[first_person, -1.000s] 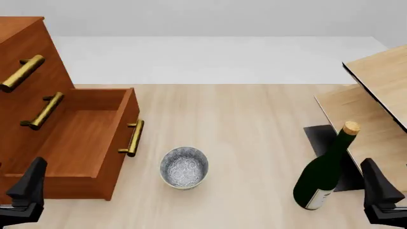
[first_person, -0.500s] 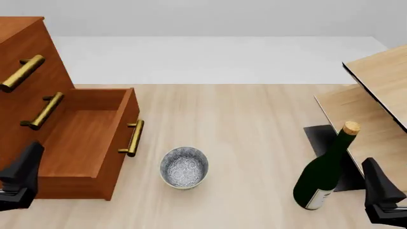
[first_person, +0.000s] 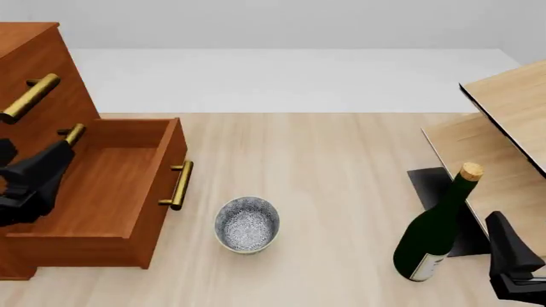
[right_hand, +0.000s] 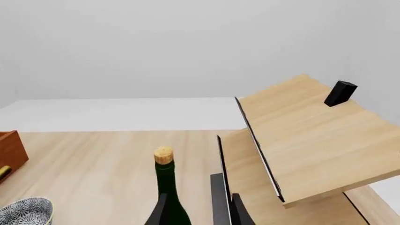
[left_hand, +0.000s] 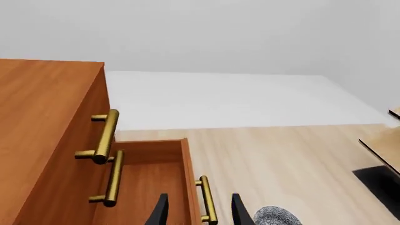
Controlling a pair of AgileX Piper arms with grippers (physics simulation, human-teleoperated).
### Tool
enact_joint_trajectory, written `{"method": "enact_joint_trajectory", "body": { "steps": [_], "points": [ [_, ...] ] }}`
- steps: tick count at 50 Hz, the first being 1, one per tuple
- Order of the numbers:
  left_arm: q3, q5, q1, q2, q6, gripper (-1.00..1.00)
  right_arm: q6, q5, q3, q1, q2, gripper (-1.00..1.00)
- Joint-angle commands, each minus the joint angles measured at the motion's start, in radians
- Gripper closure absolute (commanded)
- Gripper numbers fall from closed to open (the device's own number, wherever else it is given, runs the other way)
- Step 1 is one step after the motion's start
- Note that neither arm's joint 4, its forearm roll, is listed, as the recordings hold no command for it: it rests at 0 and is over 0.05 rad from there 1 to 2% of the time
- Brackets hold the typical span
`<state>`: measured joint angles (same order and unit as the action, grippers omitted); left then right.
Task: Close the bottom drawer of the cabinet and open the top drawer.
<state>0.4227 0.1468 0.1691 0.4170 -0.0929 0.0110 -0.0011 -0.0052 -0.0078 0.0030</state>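
Up at the left edge of the table (first_person: pixel 341 160) stands the cabinet (first_person: pixel 30 70), a tall reddish-brown wooden chest with smooth, flat faces and brass bar handles. Its bottom drawer (first_person: pixel 111 192) is pulled well out, an open-topped box with plain board walls and floor, its brass bar handle (first_person: pixel 178 185) facing the middle of the table. The top drawer (left_hand: pixel 56 108) sits flush in the cabinet front, its handle (first_person: pixel 30 97) a thick brass bar on two short posts.

Just beside the open drawer's front rests a small round bowl (first_person: pixel 247 224) with a fine speckled blue-grey pattern. Toward the right a dark green glass bottle (first_person: pixel 436 227) with a cork stopper and a pale label stands upright next to pale light-wood furniture (first_person: pixel 503 128) made of slanted boards, with a dark mat (first_person: pixel 431 182) under it. The table is pale wood grain; behind it lie a white floor and a plain grey wall.

Over the open bottom drawer's inner end hang the left jaws (first_person: pixel 38 176), black and angular, their tips parted, as the left wrist view shows, with the drawer's front wall and handle ahead between them. Low at the near right corner, the right jaws (first_person: pixel 512 256) are also apart, just beside the bottle.
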Motion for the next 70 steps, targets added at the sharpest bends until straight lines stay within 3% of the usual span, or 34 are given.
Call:
{"method": "enact_joint_trajectory", "body": {
  "steps": [1,8,11,17,20,22,28,43,52,54,58,59,70],
  "points": [
    [0.137,0.093,0.054,0.151,-0.053,-1.00,0.001,0.001,0.000,0.000,0.000,-1.00],
    [0.217,0.179,0.091,0.245,-0.119,-1.00,0.003,0.000,0.000,0.000,0.001,-1.00],
    [0.255,0.234,0.092,0.277,-0.069,-1.00,0.003,0.000,0.000,-0.001,0.000,-1.00],
    [0.289,0.311,0.154,0.342,-0.142,-1.00,0.006,-0.002,-0.001,-0.004,-0.001,-1.00],
    [0.284,0.313,0.197,0.348,-0.207,-1.00,0.005,-0.002,-0.001,-0.004,-0.001,-1.00],
    [0.285,0.316,0.206,0.350,-0.202,-1.00,0.006,-0.002,-0.001,-0.004,-0.001,-1.00],
    [0.278,0.320,0.265,0.410,-0.278,-1.00,0.008,-0.002,-0.001,-0.003,-0.001,-1.00],
    [0.278,0.364,0.351,0.491,-0.304,-1.00,0.012,-0.003,-0.002,-0.002,-0.001,-1.00],
    [0.254,0.366,0.348,0.522,-0.291,-1.00,0.011,-0.004,-0.001,-0.001,0.000,-1.00],
    [0.233,0.355,0.367,0.528,-0.330,-1.00,0.011,-0.004,-0.001,-0.001,0.000,-1.00],
    [0.214,0.347,0.363,0.526,-0.331,-1.00,0.011,-0.004,-0.001,-0.001,0.000,-1.00],
    [0.209,0.338,0.401,0.532,-0.362,-1.00,0.010,-0.004,-0.001,-0.001,0.000,-1.00],
    [0.183,0.325,0.419,0.550,-0.397,-1.00,0.010,-0.003,-0.001,-0.001,-0.001,-1.00]
  ]
}}
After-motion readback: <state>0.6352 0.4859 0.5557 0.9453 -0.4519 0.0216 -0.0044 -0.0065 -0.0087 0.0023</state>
